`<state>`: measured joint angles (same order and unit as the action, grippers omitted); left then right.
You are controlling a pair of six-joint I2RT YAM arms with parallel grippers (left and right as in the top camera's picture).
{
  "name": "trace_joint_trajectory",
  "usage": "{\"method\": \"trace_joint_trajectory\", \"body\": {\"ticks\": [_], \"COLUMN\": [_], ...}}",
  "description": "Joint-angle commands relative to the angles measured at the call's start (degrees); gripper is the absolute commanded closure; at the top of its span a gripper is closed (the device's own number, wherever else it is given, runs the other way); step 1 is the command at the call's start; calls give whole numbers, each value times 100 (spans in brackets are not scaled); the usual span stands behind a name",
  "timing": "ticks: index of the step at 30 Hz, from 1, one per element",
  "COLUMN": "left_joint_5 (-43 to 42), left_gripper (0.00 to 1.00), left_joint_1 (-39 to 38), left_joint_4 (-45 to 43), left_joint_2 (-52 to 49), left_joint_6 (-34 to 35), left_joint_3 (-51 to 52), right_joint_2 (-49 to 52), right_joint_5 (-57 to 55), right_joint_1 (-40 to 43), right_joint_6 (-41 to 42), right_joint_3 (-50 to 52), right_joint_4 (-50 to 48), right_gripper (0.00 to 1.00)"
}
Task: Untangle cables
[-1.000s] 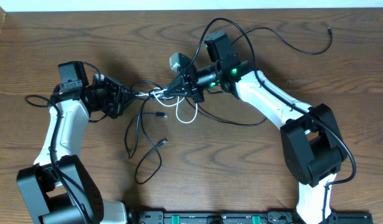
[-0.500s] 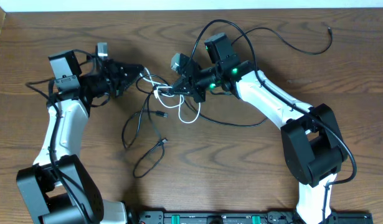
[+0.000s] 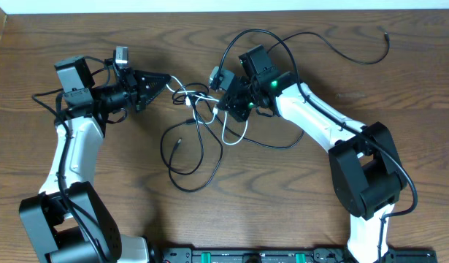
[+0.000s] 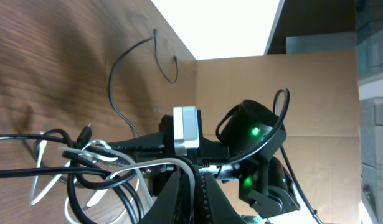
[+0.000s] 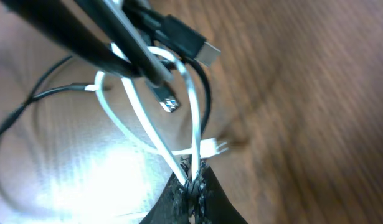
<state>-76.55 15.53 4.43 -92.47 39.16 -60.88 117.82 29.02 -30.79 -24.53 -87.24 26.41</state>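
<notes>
The cables are tangled between my two grippers. My left gripper (image 3: 166, 81) points right, above the table, and is shut on the white cord (image 4: 155, 166), which runs between its fingers beside a black strand (image 4: 85, 186). My right gripper (image 3: 225, 107) faces it and is shut on two strands of the white cord (image 5: 138, 118). In the overhead view the white cord (image 3: 230, 140) hangs in a loop under the right gripper. The black cord (image 3: 189, 188) droops in a wide loop onto the table below the knot. A black plug end (image 5: 191, 45) shows beside the left fingers (image 5: 110, 46).
A thin black strand (image 3: 355, 57) runs across the back right of the wooden table (image 3: 282, 197) to a small end near the far edge. A white wall borders the back. Both arm bases (image 3: 366, 175) stand at the front corners.
My left gripper has risen and swung toward the back, and the knot has moved up and right. The right gripper has shifted slightly right. The black loop on the table has been dragged rightward.
</notes>
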Motion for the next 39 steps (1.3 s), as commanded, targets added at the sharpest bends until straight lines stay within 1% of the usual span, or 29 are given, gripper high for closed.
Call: {"method": "trace_joint_trajectory", "body": {"ticks": [1, 2, 6, 7, 9, 11, 13, 14, 16, 19, 24, 27, 29, 31, 32, 34, 35, 37, 39], "left_joint_5": [361, 525, 1506, 1705, 1816, 1812, 1770, 1683, 1390, 946, 772, 706, 693, 610, 533, 492, 496, 496, 503], "left_gripper": [93, 93, 93, 93, 93, 93, 93, 93, 93, 93, 93, 93, 93, 93, 93, 93, 93, 93, 93], "left_joint_1": [22, 7, -195, -302, -531, -782, -992, -1064, -1167, -1191, -1191, -1191, -1193, -1191, -1191, -1191, -1191, -1193, -1204], "left_joint_4": [-22, -11, 223, 352, 448, 417, 343, 299, 210, -9, -63, -63, -63, -63, -66, -68, -68, -66, -66], "left_joint_2": [76, 76, 74, 74, 74, 74, 74, 74, 74, 74, 74, 74, 74, 74, 74, 74, 74, 74, 74], "left_joint_6": [-9, -13, -9, -7, -11, -9, -2, 0, 63, 302, 835, 1080, 1117, 1191, 1241, 1370, 1392, 1390, 1388], "left_joint_3": [-107, -103, -26, -15, -4, -2, -4, -4, -4, -4, -4, -4, -4, -4, -4, -4, -4, -4, -4], "right_joint_2": [-17, -17, -17, -17, -17, -17, -17, -17, -17, -17, -17, -17, -17, -17, -17, -17, -17, -17, -17], "right_joint_5": [-282, -66, 1338, 1547, 1611, 1543, 1432, 1357, 1145, 994, 922, 662, 675, 748, 758, 758, 758, 761, 761], "right_joint_1": [-15, -26, -87, -109, -146, -173, -197, -203, -212, -225, -256, -264, -264, -278, -289, -315, -332, -358, -380], "right_joint_6": [-42, -52, -597, -623, -621, -621, -619, -619, -616, -586, -514, -511, -511, -511, -511, -514, -514, -514, -511], "right_joint_3": [-4, -4, -4, -4, -4, -4, -4, -4, -4, -4, -4, -4, -4, -4, -4, -4, -4, -4, -4], "right_joint_4": [59, 83, 142, 81, -61, -205, -352, -407, -459, -426, -496, -658, -726, -743, -739, -741, -745, -804, -903], "right_gripper": [99, 99, 98, 97, 94, 86, 70, 66, 61, 59, 51, 49, 51, 55, 58, 71, 76, 83, 96]}}
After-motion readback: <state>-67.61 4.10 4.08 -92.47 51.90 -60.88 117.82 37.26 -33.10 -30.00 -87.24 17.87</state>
